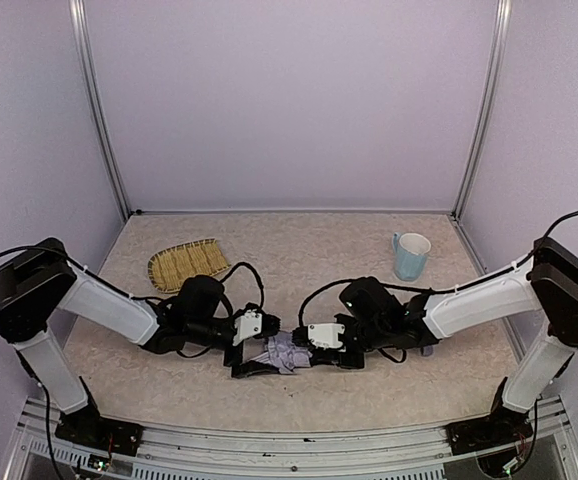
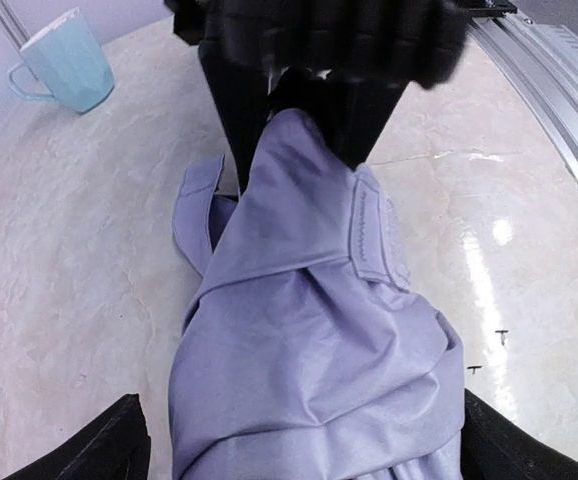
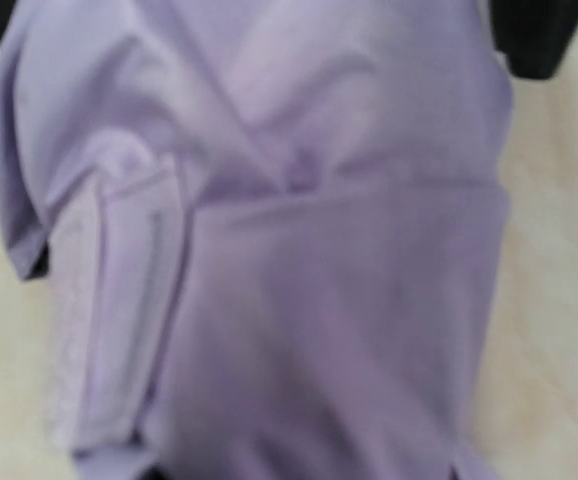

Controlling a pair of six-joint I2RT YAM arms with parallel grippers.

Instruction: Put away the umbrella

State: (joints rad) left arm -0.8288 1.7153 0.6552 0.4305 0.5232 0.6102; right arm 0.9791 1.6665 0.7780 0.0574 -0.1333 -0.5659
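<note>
Pale lavender-grey fabric umbrella (image 1: pixel 287 353) lies collapsed and bunched at the table's 6 o'clock, right gripper (image 2: pixel 299 170) clamped on it, left gripper (image 2: pixel 309 450) spread wide; fabric strap (image 2: pixel 374 235) looks unfastened, so tidying remains.

From the overhead view I get bright, even, diffuse light with only faint soft shadows on the table (image 1: pixel 299 250) beneath the arms, and everything reads sharp; the left wrist view is equally well lit, with white glare streaking the glossy table at right, the mug (image 2: pixel 64 60) crisp, and strong wide-angle bending at the edges, where the rail (image 2: pixel 559 90) visibly curves. My right wrist view is the poor one; the umbrella (image 3: pixel 289 250) fills it, out of focus, its folds and stitching smeared into soft lavender blur.
</note>
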